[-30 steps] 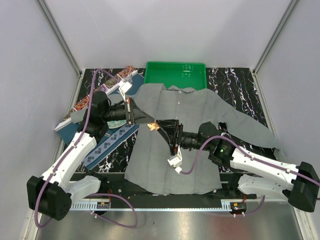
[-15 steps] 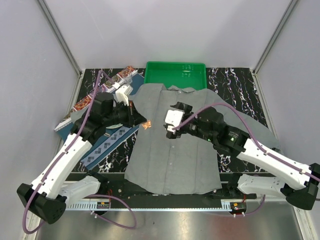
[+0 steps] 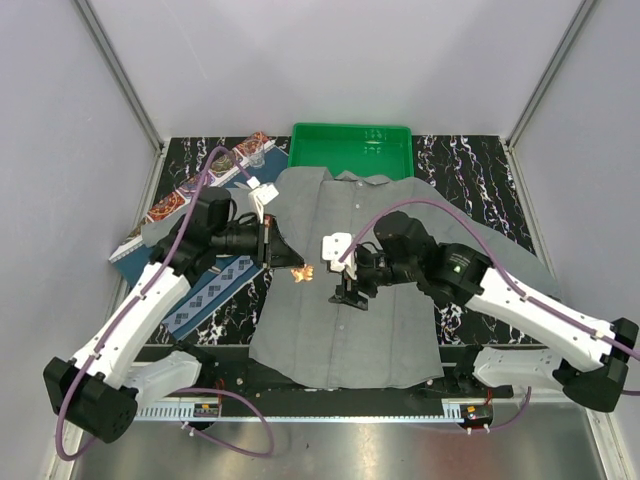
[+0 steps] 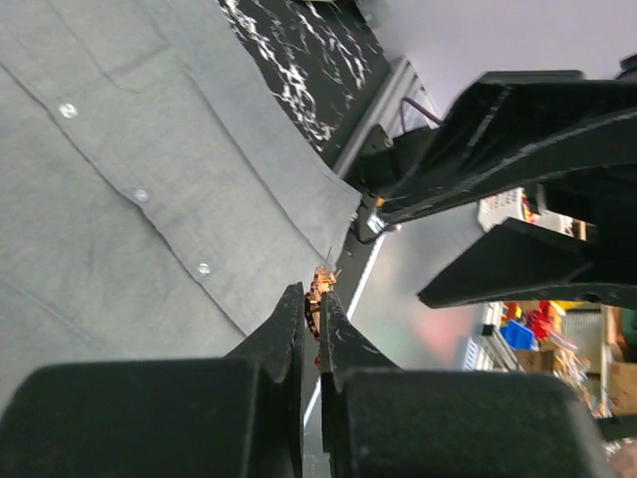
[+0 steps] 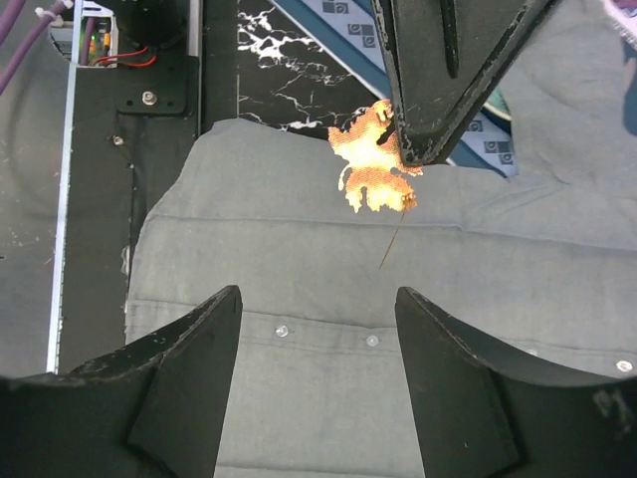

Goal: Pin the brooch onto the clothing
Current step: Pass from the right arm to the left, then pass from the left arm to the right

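Now: brooch pinched in your left gripper, right gripper open beside it

Your left gripper is closed on the brooch, and in the left wrist view the two fingers sit almost together with the orange ornament sticking out past their tips. From above, the brooch lies over the grey shirt, close to the shirt's 9 o'clock edge, where the cloth meets the blue patterned placemat.

Your right gripper points down at the middle of the shirt, at about 3 o'clock from the brooch and near it but apart. Its jaws are spread wide and nothing is between them. In the right wrist view the brooch shows at 12 o'clock, beyond the open fingers, clamped at the tip of the left gripper. A thin pin hangs from it towards 6 o'clock, over the cloth. The pin's tip is well clear of the fabric.

The shirt lies flat and open across the black marbled table, collar at 12 o'clock and hem at 6 o'clock. Its row of pale buttons runs just under the right gripper. A green tray sits at 12 o'clock, touching the collar.
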